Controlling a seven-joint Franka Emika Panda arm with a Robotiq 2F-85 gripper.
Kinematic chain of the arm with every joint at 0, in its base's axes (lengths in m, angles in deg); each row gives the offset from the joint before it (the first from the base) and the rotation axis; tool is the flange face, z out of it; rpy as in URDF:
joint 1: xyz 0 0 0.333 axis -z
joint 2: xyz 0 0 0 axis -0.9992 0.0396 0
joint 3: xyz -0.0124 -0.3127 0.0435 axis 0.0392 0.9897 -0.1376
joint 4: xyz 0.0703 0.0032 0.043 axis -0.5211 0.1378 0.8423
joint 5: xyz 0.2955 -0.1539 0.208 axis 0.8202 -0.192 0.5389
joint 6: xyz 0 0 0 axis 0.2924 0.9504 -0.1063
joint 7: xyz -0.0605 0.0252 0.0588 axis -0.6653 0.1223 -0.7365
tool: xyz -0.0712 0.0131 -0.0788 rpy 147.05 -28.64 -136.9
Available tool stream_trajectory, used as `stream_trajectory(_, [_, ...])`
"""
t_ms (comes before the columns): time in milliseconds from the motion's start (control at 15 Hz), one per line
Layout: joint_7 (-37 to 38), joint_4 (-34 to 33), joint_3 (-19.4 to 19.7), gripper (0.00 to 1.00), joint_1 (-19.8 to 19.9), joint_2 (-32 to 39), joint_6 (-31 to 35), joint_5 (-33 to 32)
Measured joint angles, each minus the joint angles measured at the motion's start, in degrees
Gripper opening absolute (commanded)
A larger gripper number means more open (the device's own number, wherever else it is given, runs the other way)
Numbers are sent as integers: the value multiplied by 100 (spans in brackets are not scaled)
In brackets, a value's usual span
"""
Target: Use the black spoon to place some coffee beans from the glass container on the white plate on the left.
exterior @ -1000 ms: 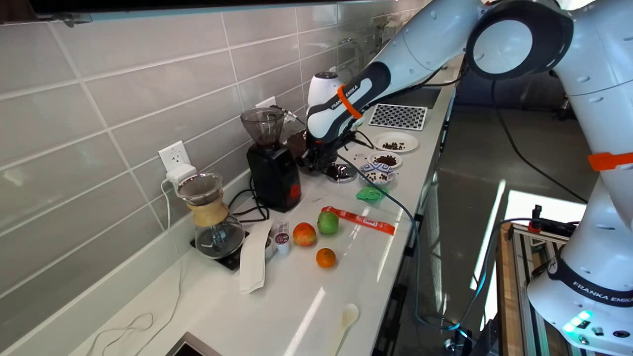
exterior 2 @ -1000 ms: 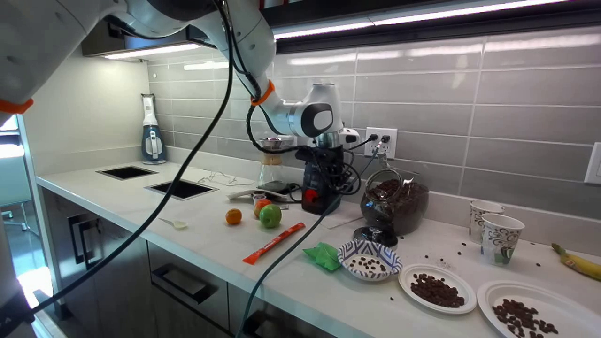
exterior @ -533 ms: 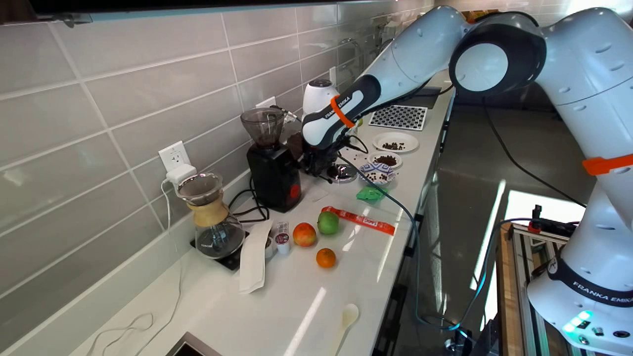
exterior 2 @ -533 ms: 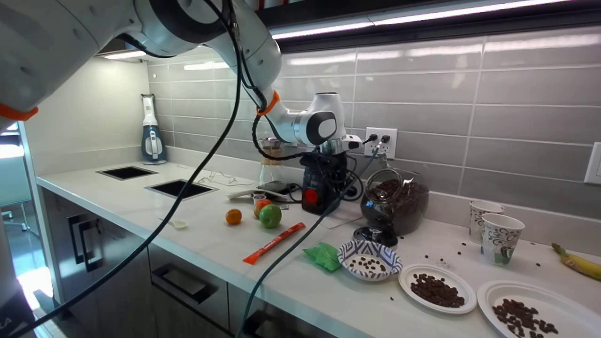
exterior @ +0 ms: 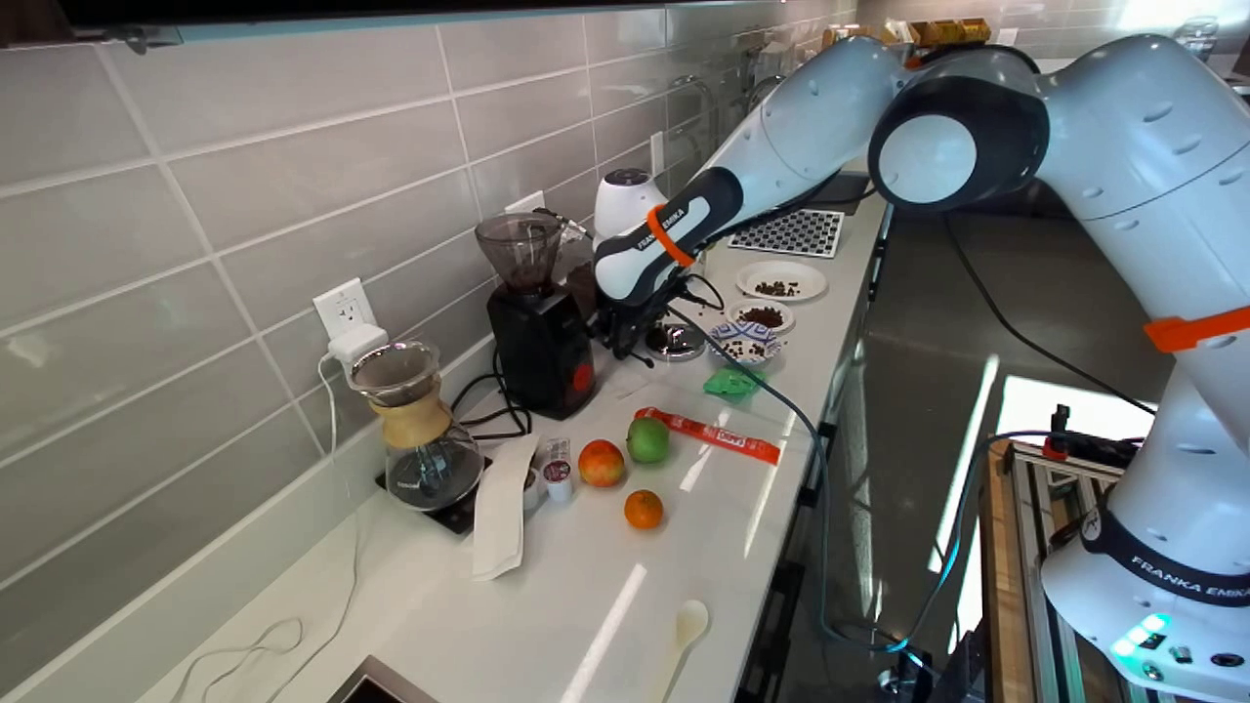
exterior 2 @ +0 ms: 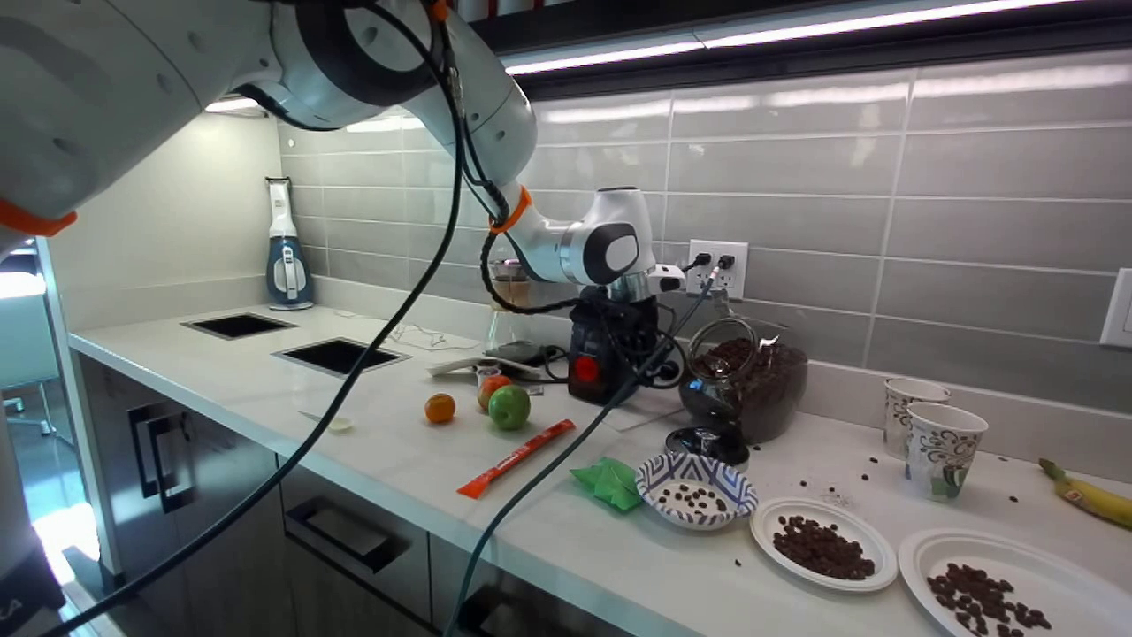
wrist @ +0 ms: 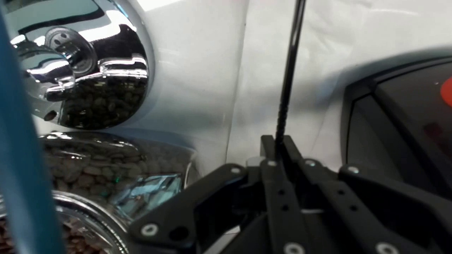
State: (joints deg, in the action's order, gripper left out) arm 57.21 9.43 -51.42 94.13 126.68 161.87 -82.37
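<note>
My gripper [wrist: 279, 141] is shut on a thin black handle, which looks like the black spoon [wrist: 290, 70]. It runs out of the top of the wrist view, and its bowl end is not seen there. The glass container [exterior 2: 776, 398] is filled with dark coffee beans and stands by the wall. It also shows at the lower left of the wrist view [wrist: 95, 169], beside my gripper and apart from it. A small white plate [exterior 2: 762, 533] and a larger one [exterior 2: 1074, 575] each hold some beans. In an exterior view my gripper [exterior: 625, 347] is between grinder and lid.
The black grinder [exterior: 539, 347] stands close by the gripper, at the right of the wrist view [wrist: 385, 141]. A shiny lid [wrist: 116, 46] lies by the container. A patterned bowl [exterior 2: 650, 495], green wrapper [exterior 2: 610, 484] and cups [exterior 2: 944, 447] are nearby. A blue cable [wrist: 28, 158] hangs alongside.
The arm has come down toward the counter, between the grinder and the glass container, with a slight sideways shift. The objects on the counter have not moved.
</note>
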Motion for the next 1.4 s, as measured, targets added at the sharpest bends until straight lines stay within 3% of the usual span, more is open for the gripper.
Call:
stream_trajectory(67, [16,-31,2,1,-8,36,-1,-4])
stream_trajectory(200, [47,-73,24,32,-25,92,-3,-17])
stream_trajectory(800, [170,-181,106,98,-40,156,-209,-35])
stream_trajectory(1067, [271,-186,108,100,5,24,-610,-20])
stream_trajectory(1400, [465,-186,43,100,25,-362,-1633,126])
